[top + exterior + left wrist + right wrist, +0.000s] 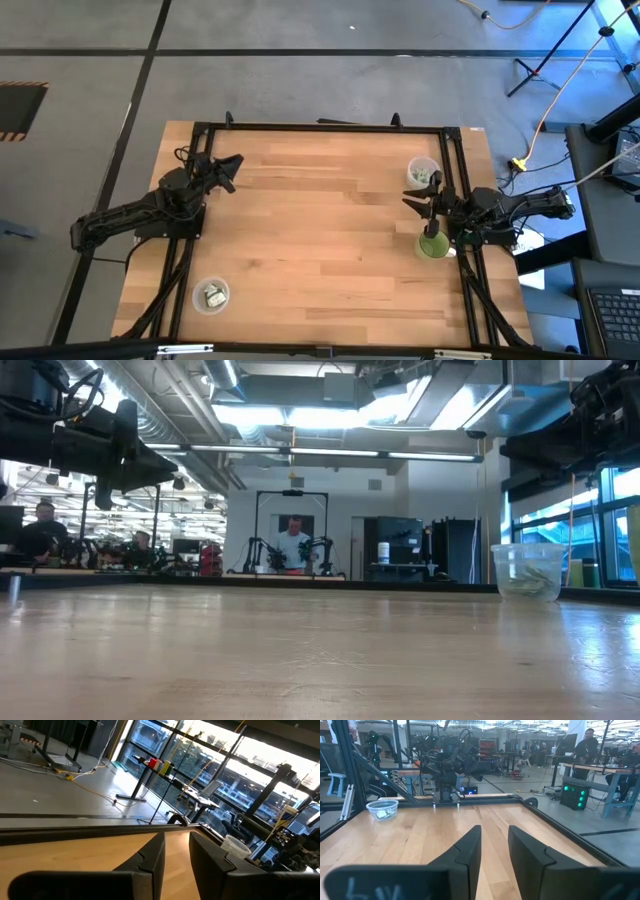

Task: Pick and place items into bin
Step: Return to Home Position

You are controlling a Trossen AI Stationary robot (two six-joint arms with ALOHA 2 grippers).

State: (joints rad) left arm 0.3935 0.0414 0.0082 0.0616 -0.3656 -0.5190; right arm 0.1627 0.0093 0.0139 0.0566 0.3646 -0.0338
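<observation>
Pale flat pkts (pixel 212 296) — in clear cup (pixel 196 290)

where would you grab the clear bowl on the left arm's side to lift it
Probably the rim of the clear bowl, from straight above, one finger inside the wall and one outside: it stands upright and open-topped, looks wide, and its packets lie low.
</observation>
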